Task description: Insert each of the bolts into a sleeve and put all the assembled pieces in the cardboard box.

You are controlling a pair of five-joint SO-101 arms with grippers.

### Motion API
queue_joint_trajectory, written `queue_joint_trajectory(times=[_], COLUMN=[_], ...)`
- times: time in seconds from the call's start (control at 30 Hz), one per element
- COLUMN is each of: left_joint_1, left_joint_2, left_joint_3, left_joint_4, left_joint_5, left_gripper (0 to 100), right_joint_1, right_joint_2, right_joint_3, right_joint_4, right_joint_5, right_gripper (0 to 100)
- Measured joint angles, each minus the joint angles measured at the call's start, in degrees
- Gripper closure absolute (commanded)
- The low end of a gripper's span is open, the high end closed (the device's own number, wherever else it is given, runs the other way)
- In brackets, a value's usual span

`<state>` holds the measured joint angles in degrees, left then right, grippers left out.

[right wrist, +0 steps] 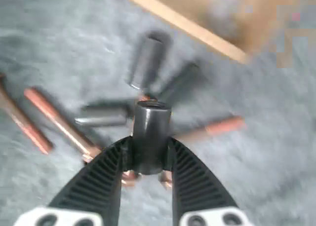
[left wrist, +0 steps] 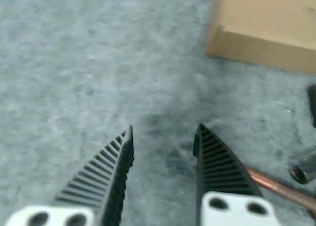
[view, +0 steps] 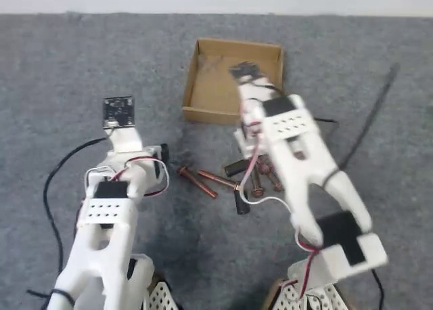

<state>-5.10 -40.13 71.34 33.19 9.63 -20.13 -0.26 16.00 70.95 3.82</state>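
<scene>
Two hands hang over the grey desk [view: 67,66]: the left hand [left wrist: 164,130], fingers apart, just beside a copper bolt [left wrist: 281,189]; the right hand [right wrist: 148,143] clamped on a black sleeve [right wrist: 150,120] above other sleeves [right wrist: 101,115], near the cardboard box [view: 203,112].

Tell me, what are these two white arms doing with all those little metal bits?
The right arm's tool is shut on a black sleeve, held upright over the loose copper bolts and other sleeves on the grey mat. Its open end shows no bolt inside. The left arm's tool hangs open and empty just above the mat, beside one bolt. The cardboard box sits just beyond the pile.
</scene>
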Motion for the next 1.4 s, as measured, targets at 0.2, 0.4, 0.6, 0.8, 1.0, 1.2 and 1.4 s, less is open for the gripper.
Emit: queue_joint_trajectory(times=[0.2, 0.4, 0.6, 0.8, 1.0, 1.2, 1.4], left_joint_1=[4.92, 10.99, 15.12, 15.12, 15.38, 15.56, 15.47], left_joint_2=[0.0, 0.0, 0.0, 2.9, 17.32, 29.45, 35.08], left_joint_3=[0.09, -1.67, -3.69, -3.69, -9.32, -17.76, -23.65], left_joint_4=[2.55, 12.4, 15.12, 12.75, 11.08, 15.56, 17.67], left_joint_5=[0.0, 2.2, 11.16, 18.73, 24.26, 26.55, 26.81], left_gripper=[81, 80, 80, 80, 80, 81, 81], right_joint_1=[8.7, 16.79, 23.74, 24.53, 24.53, 24.53, 24.53], right_joint_2=[-15.38, -29.63, -35.08, -35.6, -35.6, -35.6, -35.6], right_joint_3=[17.14, 36.04, 46.15, 48.09, 49.14, 49.67, 49.67], right_joint_4=[-4.22, -11.52, -14.95, -16.35, -18.55, -19.43, -19.43], right_joint_5=[2.37, 2.73, 4.92, 5.8, 5.89, 5.89, 5.89], right_gripper=[99.1, 99.1, 99.1, 99.1, 99.1, 99.1, 99.1])
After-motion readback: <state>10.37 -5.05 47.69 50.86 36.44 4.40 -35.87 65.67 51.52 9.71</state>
